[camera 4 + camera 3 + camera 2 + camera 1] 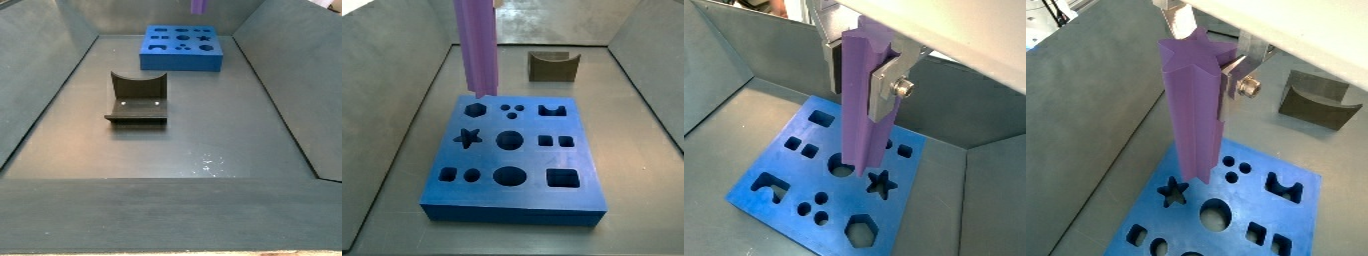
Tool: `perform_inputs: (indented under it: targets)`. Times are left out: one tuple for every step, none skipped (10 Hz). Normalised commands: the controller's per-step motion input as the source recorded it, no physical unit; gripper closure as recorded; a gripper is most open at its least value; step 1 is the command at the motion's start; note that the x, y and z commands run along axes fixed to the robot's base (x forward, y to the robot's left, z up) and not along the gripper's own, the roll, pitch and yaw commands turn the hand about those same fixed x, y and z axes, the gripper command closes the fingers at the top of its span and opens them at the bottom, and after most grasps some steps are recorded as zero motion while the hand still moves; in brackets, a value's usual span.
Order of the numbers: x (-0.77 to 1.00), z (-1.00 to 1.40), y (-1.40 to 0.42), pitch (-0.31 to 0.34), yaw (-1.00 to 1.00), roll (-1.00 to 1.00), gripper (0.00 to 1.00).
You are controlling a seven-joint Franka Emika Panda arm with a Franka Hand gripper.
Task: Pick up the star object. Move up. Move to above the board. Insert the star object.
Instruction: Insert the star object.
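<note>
My gripper (pixel 1207 60) is shut on the star object (pixel 1197 100), a tall light-purple prism with a star-shaped end. It also shows in the wrist view (pixel 867 100) between the silver fingers (pixel 885 90). The prism hangs upright over the board (pixel 1283 215), a thick bright-blue block with many shaped holes. Its lower end is above the board's surface, near the star hole (pixel 1174 190) and not in it. In a side view the star object (pixel 478 45) hangs over the far left part of the board (pixel 489 160); the gripper is out of frame there.
The fixture (pixel 553 66), dark olive, stands on the grey floor beyond the board, and shows nearer the camera in a side view (pixel 138 98). Grey sloping walls (pixel 422 90) enclose the floor. The board (pixel 187 62) lies at the far end in that side view.
</note>
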Motion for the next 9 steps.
perform_inputs:
  targets:
    - [0.0,0.0,0.0,0.0,0.0,-0.03,1.0]
    - [0.04,0.0,-0.01,0.007,-0.01,0.0,1.0]
    - [0.02,0.0,0.0,0.017,-0.03,-0.03,1.0]
    - [0.0,0.0,0.03,0.009,-0.05,-0.03,1.0]
    - [0.0,0.0,0.0,0.0,0.0,0.0,1.0]
    - [0.0,0.0,0.02,0.0,-0.03,0.0,1.0]
    - [0.0,0.0,0.11,0.0,-0.12,0.01,1.0]
    - [0.0,0.0,0.04,0.0,0.0,-0.03,1.0]
    - [-0.05,-0.11,0.0,-0.001,0.0,0.0,1.0]
